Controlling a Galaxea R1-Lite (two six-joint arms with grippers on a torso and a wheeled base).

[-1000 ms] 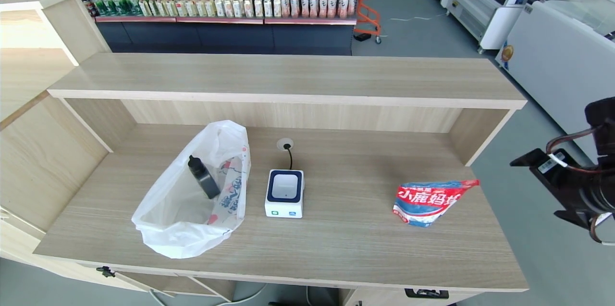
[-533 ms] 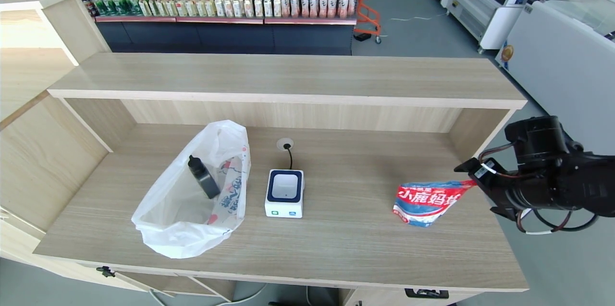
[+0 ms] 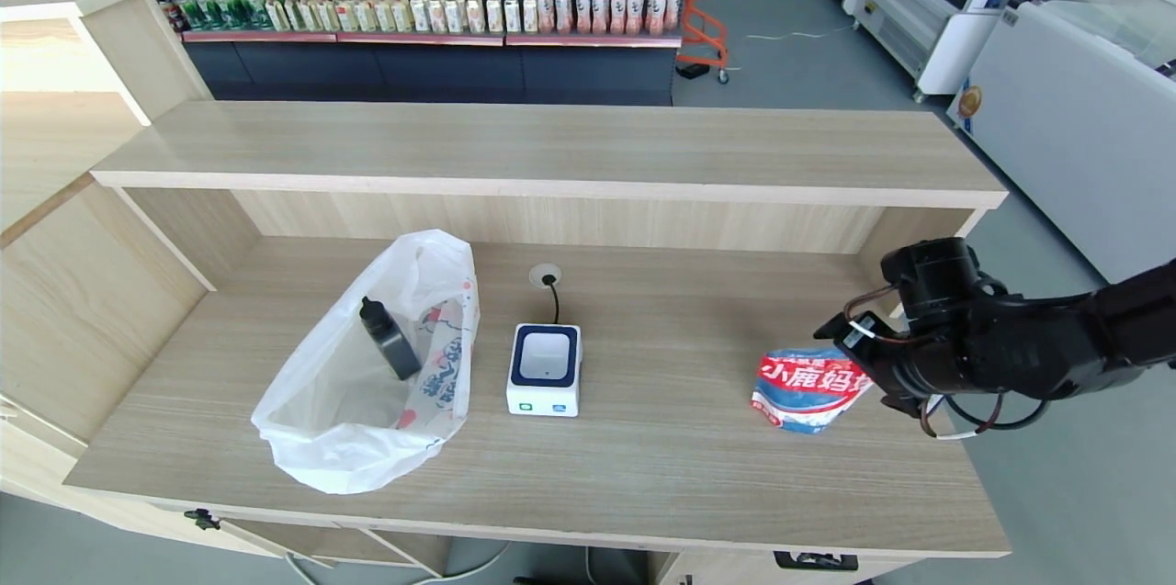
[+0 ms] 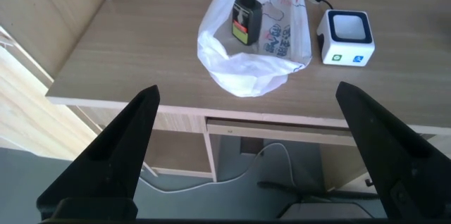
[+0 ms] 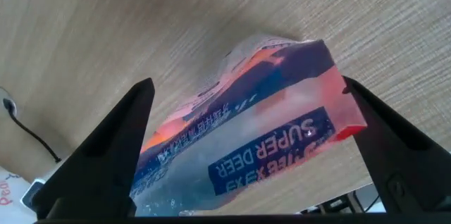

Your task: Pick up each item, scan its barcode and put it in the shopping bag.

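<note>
Item: snack pouch (image 3: 807,388). Glossy soft pack with a red band and white print across the upper part, blue and white below. It lies flat on the wooden counter (image 3: 661,466), on the robot's right side and well apart from the scanner (image 3: 544,370). In the right wrist view the pouch (image 5: 246,139) shows a red corner tab, a blue panel with white lettering, and crinkles that catch the light.

Right gripper (image 3: 873,355) hangs at the pouch's right end, covering that corner in the head view. Seen from its own wrist, the gripper (image 5: 246,83) has its jaws spread wide, one finger on each side of the pouch, with nothing grasped. Whether a finger touches the pack, I cannot tell.

Left gripper (image 4: 246,89): jaws released and far apart, holding nothing. It is off the near edge of the counter, on the bag's side.

Containers: one white plastic shopping bag (image 3: 312,447) lies on the counter to the left of the scanner, mouth open upward. Inside is a dark bottle (image 3: 390,342), leaning. The left wrist view shows a label on the bottle (image 4: 246,17).

Scanner: white box with a dark-framed window on top, and a black cable (image 3: 552,296) running to a grommet behind it.
</note>
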